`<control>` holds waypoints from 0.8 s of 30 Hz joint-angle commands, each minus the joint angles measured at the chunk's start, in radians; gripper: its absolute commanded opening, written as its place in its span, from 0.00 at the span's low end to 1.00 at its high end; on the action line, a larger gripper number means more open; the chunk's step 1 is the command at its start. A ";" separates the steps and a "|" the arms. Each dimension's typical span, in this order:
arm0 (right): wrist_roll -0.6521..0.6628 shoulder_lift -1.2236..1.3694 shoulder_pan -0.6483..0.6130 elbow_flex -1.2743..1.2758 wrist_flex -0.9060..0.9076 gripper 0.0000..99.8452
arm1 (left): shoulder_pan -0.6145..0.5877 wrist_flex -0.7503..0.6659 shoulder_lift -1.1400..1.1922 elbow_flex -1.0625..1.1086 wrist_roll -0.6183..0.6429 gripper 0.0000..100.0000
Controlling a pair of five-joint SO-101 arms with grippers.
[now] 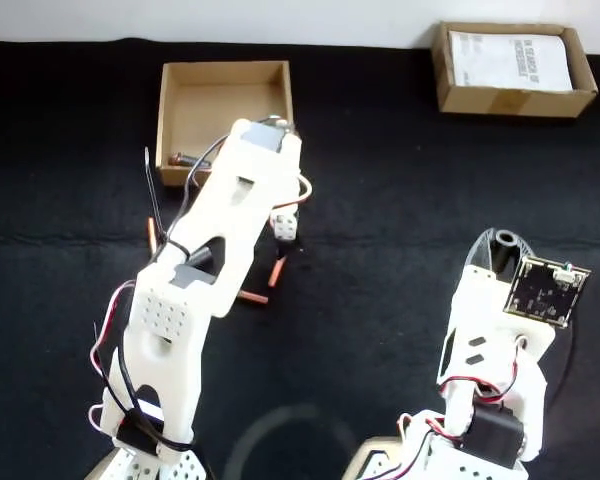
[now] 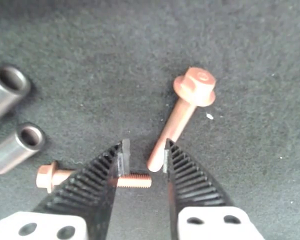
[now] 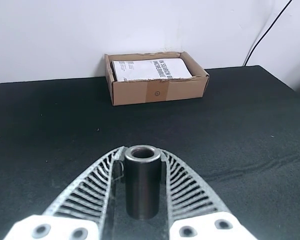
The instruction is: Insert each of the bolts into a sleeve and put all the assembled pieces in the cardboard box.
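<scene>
While the left arm [image 1: 215,270] hangs over the black desk [image 1: 380,200] just beside the cardboard box [image 1: 164,110], on the side of the box nearest the arms' bases, the left jaws are apart and grip nothing. The thin end of an orange bolt [image 2: 186,107] lies between their tips. It is very close to one tip, and I cannot tell if it touches. The head of this bolt points away from the jaws. A second bolt [image 2: 50,177] lies flat on the desk under the jaws, and one of them hides part of it. Two grey sleeves [image 2: 17,145] lie on their sides just beside each other, near the head of the second bolt.

From above, two bolts [image 1: 277,271] show on the desk near the front wall of the cardboard box, just beside the left arm. A lone bolt [image 1: 151,235] lies near the box's front corner, on the other side of that arm. Inside the cardboard box, a dark piece [image 1: 185,160] with an orange end rests against the front wall.

The right arm [image 1: 490,340] is well apart from the cardboard box. The right jaws are clenched on a held sleeve [image 3: 141,180], which stands upright with its open end up. A paper box [image 3: 155,90] sits far behind it, also well apart from the cardboard box.
</scene>
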 commanded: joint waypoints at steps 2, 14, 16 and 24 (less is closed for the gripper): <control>0.008 -0.002 0.002 -0.025 -0.018 0.01 | 0.027 0.034 -0.028 -0.053 -0.006 0.13; 0.008 -0.005 0.002 -0.010 -0.021 0.01 | 0.027 0.052 -0.018 -0.105 -0.009 0.14; 0.008 -0.004 0.002 -0.008 -0.021 0.01 | 0.030 0.048 -0.018 -0.107 -0.009 0.14; 0.008 -0.008 0.002 -0.008 -0.021 0.01 | 0.071 -0.032 -0.018 -0.105 -0.086 0.14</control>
